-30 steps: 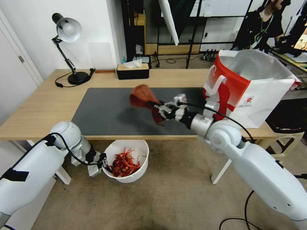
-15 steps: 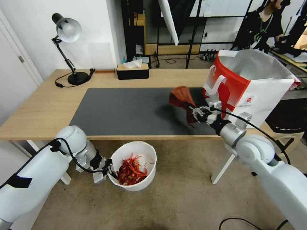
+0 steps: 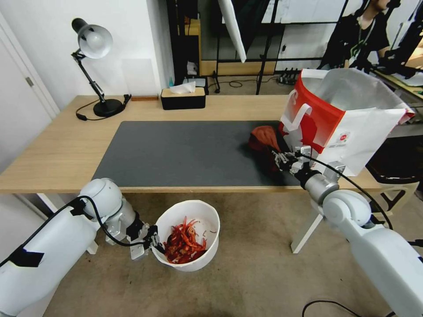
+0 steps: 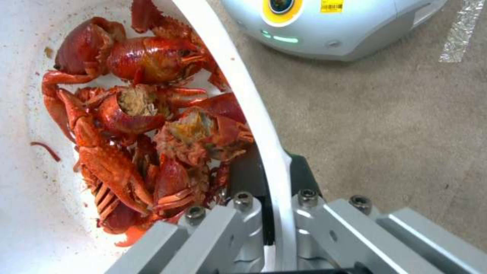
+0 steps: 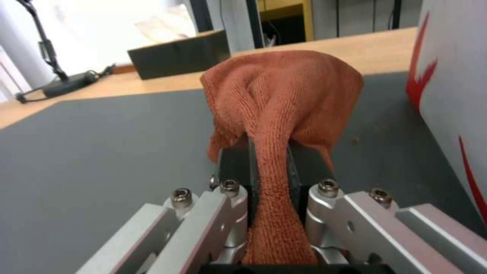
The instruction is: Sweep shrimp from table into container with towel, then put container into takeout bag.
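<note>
The right gripper (image 3: 279, 159) is clamped on the rust-red terry towel (image 3: 263, 137), now lowered onto the dark mat beside the red-and-white paper takeout bag (image 3: 341, 119); its small logo is unreadable. Below the table (image 3: 53, 149) edge, the left gripper (image 3: 152, 246) pinches the rim of the round white plastic container (image 3: 196, 240), which holds glossy red crayfish (image 4: 152, 137) and has shifted slightly right and away from the table.

Desk lamp (image 3: 93, 42) at far-left, black tissue box (image 3: 183, 97) nr back edge.
</note>
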Motion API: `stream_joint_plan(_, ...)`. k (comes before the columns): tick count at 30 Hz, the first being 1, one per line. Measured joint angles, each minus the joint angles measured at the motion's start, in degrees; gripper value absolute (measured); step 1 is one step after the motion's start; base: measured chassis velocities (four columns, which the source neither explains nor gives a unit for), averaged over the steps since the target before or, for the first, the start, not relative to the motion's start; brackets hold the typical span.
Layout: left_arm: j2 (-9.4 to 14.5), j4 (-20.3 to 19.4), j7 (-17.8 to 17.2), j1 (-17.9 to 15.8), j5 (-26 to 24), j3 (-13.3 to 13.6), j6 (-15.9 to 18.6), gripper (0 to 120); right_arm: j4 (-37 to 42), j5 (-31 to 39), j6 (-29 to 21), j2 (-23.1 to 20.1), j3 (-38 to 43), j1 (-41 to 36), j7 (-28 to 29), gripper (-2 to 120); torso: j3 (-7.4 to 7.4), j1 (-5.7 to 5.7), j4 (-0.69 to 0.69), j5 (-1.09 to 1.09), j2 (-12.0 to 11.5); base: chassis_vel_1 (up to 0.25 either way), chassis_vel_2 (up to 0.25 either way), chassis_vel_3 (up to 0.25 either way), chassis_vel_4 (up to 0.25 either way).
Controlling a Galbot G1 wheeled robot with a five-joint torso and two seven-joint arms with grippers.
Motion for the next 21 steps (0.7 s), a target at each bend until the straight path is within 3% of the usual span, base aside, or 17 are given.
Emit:
stream_joint_plan(11,0.3,-1.0,0.0,0.7,-0.4,-0.1,0.0,0,-5.1,-2.4,0.1,3.5,-0.9,1.1,1.3,13,0.00,0.00,-0.01,0.00,0.0,0.000,0.000,0.000,0.000)
stream_joint_plan(14,0.3,-1.0,0.0,0.8,-0.5,-0.2,0.0,0,-4.9,-3.3,0.1,3.7,-0.9,0.7,1.9,30,0.00,0.00,-0.01,0.00,0.0,0.000,0.000,0.000,0.000)
stream_joint_plan(21,0.3,-1.1,0.0,1.2,-0.5,-0.4,0.0,0,-2.8,-4.2,0.1,3.4,-0.5,-0.1,2.5,48,0.00,0.01,-0.01,-0.01,0.0,0.000,0.000,0.000,0.000)
